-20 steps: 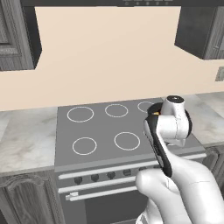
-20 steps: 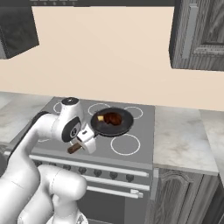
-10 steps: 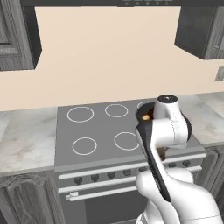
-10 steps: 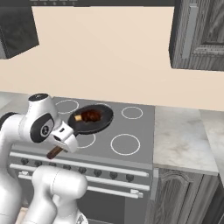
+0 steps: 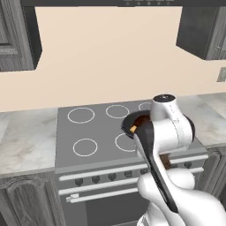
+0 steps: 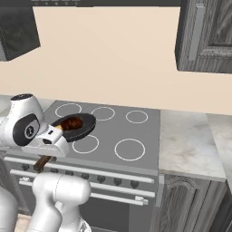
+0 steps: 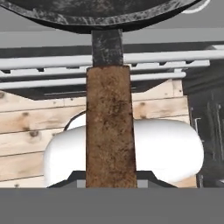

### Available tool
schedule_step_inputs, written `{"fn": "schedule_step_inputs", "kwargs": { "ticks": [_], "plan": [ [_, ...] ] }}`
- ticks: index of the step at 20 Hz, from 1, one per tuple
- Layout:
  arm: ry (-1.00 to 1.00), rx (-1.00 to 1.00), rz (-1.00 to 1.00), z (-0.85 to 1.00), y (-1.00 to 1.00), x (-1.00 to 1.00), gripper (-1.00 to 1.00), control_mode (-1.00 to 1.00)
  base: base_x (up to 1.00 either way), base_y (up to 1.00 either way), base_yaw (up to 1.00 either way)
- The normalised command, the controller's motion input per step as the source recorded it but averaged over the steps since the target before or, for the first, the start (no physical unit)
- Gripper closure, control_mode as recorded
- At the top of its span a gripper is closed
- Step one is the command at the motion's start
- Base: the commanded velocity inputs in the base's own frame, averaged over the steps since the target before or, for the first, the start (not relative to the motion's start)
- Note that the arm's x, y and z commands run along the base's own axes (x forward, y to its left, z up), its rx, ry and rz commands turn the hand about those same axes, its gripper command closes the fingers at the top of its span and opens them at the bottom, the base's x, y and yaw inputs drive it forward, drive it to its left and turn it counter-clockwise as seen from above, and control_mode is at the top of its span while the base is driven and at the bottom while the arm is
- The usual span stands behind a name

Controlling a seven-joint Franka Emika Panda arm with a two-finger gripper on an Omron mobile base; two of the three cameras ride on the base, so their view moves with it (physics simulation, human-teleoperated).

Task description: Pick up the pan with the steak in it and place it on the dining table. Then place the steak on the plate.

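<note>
Item: pan [image 6: 77, 127], small, round, shallow, black, with a straight brown handle [image 7: 110, 127]; it is lifted clear of the stovetop [image 6: 113, 136] and hangs over that stovetop's front part, its bowl tilted and its handle running back toward the robot. Contents: one steak [image 6: 71, 123], a reddish-brown lump lying inside the bowl; in the left base view the steak [image 5: 140, 122] shows a yellowish-tan end at the pan's near rim, and the pan [image 5: 132, 123] itself is partly hidden behind the white arm. End effector [image 6: 49, 144]: clamped on the brown handle, which passes through the white hand so that the handle's free end sticks out below and behind it; in the hand view the handle runs straight up the middle from between the end effector [image 7: 110, 181] tips to the pan's dark near rim at the top. Stovetop: dark grey, flat, marked with white rings, set between light marbled table surfaces [image 6: 190, 142] on either side. Below it: an oven front with a row of dark knobs [image 6: 95, 179] and a pale bar handle. In the hand view, under the pan, pale rails of the oven front and a light wooden plank floor [image 7: 26, 127] are visible. Above: dark wood-grain cabinets [image 6: 206, 36] against a plain beige wall.
</note>
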Motion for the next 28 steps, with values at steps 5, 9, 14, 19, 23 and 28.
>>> {"fn": "schedule_step_inputs", "kwargs": {
  "ticks": [5,9,14,19,23,28],
  "plan": [
    [0.01,0.09,0.10,-0.07,0.00,-0.28,1.00,-1.00,0.00,0.00,0.00],
    [-0.01,0.00,0.00,0.00,0.00,-0.01,1.00,-1.00,0.00,0.00,0.00],
    [-0.01,-0.01,0.02,-0.03,0.01,-0.15,1.00,1.00,-0.06,0.04,0.03],
    [0.00,0.00,0.00,0.00,0.00,0.00,1.00,1.00,-0.15,0.02,0.47],
    [0.00,0.00,0.00,0.00,0.00,0.00,1.00,1.00,-0.08,0.00,0.50],
    [0.00,0.00,0.00,0.00,0.00,0.00,1.00,1.00,-0.08,0.00,0.50]
  ]
}}
